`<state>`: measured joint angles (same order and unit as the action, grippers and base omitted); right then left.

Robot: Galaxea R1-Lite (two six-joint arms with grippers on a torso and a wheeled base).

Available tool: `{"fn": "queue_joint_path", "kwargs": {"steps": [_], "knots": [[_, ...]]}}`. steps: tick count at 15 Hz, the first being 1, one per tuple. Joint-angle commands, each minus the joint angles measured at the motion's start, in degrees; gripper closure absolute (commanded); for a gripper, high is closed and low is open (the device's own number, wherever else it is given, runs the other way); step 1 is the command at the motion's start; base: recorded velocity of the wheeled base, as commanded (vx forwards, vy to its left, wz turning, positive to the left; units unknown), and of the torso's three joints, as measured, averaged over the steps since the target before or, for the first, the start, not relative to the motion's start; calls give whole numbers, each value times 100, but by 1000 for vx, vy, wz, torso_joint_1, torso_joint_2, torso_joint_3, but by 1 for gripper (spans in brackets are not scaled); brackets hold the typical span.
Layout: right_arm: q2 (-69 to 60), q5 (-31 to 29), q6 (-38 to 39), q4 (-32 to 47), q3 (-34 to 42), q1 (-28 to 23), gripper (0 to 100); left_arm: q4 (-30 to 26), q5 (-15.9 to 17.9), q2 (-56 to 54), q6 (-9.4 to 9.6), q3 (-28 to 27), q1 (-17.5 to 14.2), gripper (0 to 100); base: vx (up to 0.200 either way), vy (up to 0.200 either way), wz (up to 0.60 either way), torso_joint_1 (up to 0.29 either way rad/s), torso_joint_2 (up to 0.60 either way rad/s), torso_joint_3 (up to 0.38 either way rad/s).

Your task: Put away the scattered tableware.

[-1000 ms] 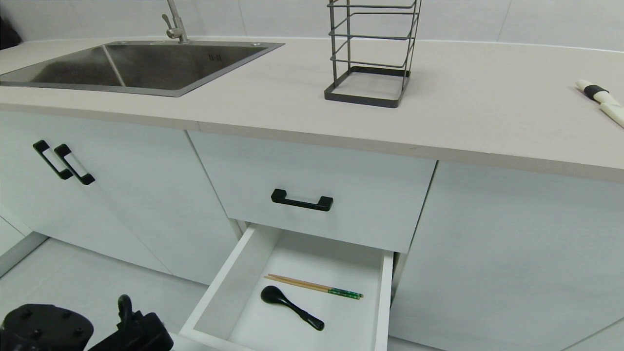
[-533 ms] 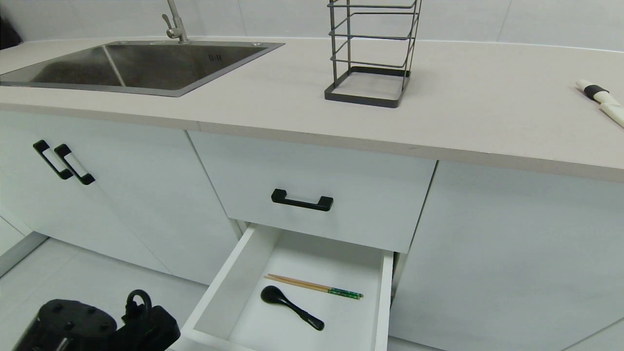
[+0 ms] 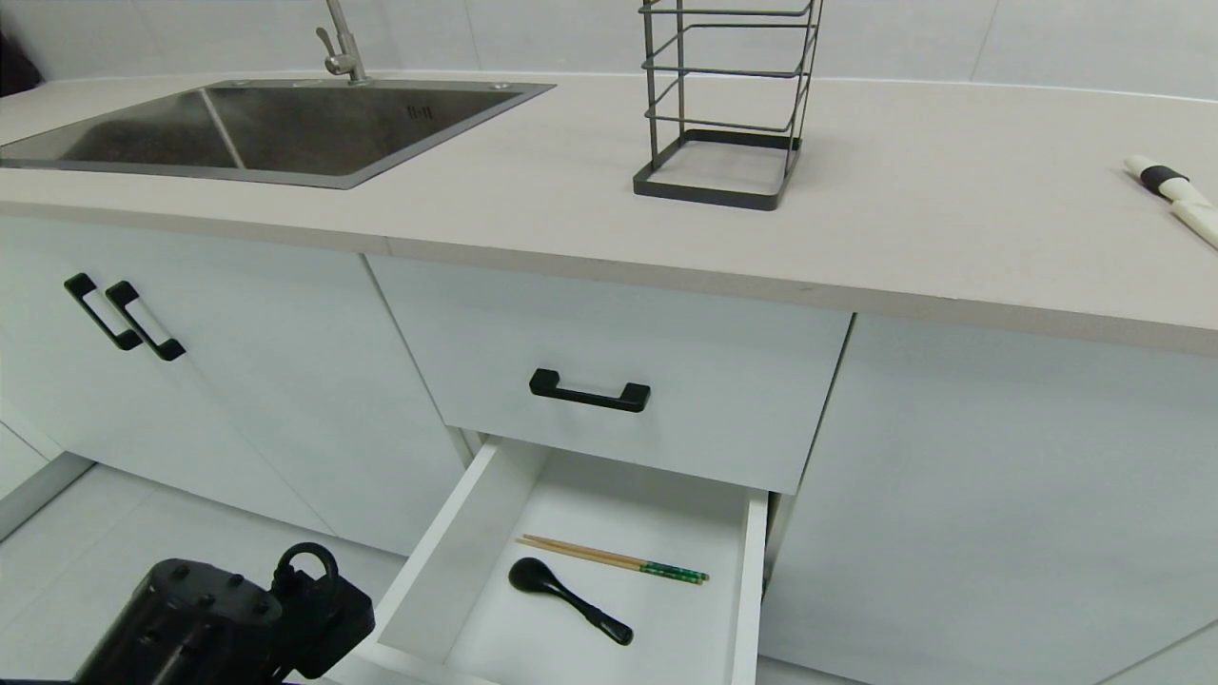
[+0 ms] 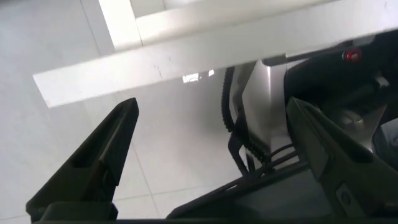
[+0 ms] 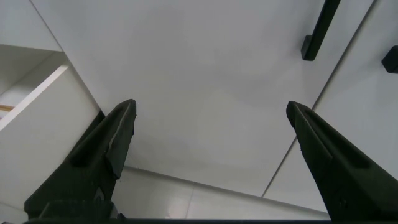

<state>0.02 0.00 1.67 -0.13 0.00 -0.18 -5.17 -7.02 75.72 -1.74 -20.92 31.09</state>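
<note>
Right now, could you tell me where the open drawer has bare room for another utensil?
Bare floor lies behind the chopsticks, up to the closed drawer above, and between the black spoon and the left wall of the open drawer. The middle, where both lie, is crowded.

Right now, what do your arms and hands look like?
Left hand and right hand each have two dark, matte, wedge-shaped fingers tapering to tips. The left arm is a black rounded housing with bolt heads and a looped black cable.
</note>
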Motion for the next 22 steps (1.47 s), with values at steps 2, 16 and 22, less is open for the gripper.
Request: {"fn": "queue_joint_path", "kwargs": {"steps": [2, 16, 22], "knots": [[-2, 0, 0, -4, 0, 1, 0, 60, -1, 66, -10, -53, -24, 0, 0, 0, 0, 0, 0, 0], [-2, 0, 9, -4, 0, 1, 0, 1888, 122, 1024, -19, 18, -32, 0, 0, 0, 0, 0, 0, 0], [-2, 0, 9, -4, 0, 1, 0, 2204, 157, 1209, 16, -35, -32, 0, 0, 0, 0, 0, 0, 0]]}}
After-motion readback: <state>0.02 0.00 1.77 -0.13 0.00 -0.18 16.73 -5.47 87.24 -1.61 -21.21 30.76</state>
